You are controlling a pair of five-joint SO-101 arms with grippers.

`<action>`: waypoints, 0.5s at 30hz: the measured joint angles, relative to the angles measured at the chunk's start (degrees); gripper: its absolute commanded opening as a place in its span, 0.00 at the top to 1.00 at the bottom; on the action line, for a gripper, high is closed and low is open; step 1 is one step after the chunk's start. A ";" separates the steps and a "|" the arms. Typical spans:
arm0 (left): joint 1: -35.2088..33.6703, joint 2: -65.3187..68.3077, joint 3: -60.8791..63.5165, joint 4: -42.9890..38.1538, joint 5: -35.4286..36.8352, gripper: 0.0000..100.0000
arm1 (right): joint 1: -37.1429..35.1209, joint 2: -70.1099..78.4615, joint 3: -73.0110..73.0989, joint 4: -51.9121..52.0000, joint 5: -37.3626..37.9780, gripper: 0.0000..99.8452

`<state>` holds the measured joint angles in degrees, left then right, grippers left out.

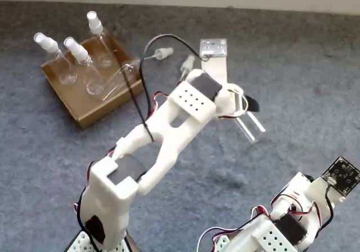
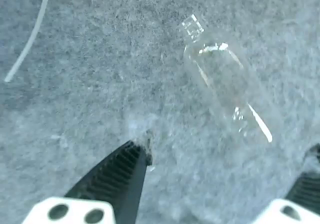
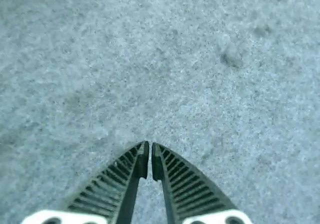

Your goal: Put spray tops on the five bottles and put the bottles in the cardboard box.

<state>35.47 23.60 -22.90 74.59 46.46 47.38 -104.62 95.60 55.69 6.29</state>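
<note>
L end effector (image 2: 227,154) hangs low over the grey worktop (image 1: 292,49). Fingers (image 2: 120,176) spread wide, nothing betw. them. Clear bottle (image 2: 225,89) lies on its side just ahead of the fingertips, threaded neck uncapped, not touched by either finger. In high view this bottle is at approx 3 o'clock from centre, poking out from under the L arm (image 1: 169,122) toward 4 o'clock. Thin white tube (image 2: 27,39) lies on the worktop, well apart from the bottle.

Cardboard box (image 1: 84,116) sits at 10 o'clock in high view. Three capped bottles (image 1: 76,52) stand upright inside, spray tops on. A 4th bottle (image 1: 119,79) lies tilted at the box's 3 o'clock side, neck up over the rim. White spray top (image 1: 163,53) is just beyond it, toward 2 o'clock from the box. Can't tell if it's seated in the 4th bottle or loose.

R end effector (image 3: 150,156) is closed tight, fingertips pressed together, holding nothing, above the worktop. R arm (image 1: 292,224) sits at 5 o'clock in high view, well apart from both bottle & box.
</note>
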 measured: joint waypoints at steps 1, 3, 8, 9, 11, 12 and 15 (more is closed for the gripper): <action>-0.18 1.58 -0.09 -2.02 1.49 0.60 | 0.00 0.00 0.00 0.00 0.00 0.98; -0.09 4.22 -0.09 -5.27 4.40 0.60 | 0.00 0.00 0.00 0.00 0.00 0.98; 0.44 8.53 -0.09 -10.99 9.58 0.60 | 0.00 0.00 0.00 0.00 0.00 0.98; 0.44 9.41 -0.09 -12.22 10.20 0.60 | 0.00 0.00 0.00 0.00 0.00 0.98; 0.70 11.25 -0.09 -14.51 10.81 0.60 | 0.00 0.00 0.00 0.00 0.00 0.98; 0.88 12.22 -0.09 -15.56 10.99 0.60 | 0.00 0.00 0.00 0.00 0.00 0.98; 1.05 15.38 -0.09 -18.90 11.16 0.60 | 0.00 0.00 0.00 0.00 0.00 0.98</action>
<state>36.53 38.99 -22.99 55.69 57.63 47.38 -104.62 95.60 55.69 6.29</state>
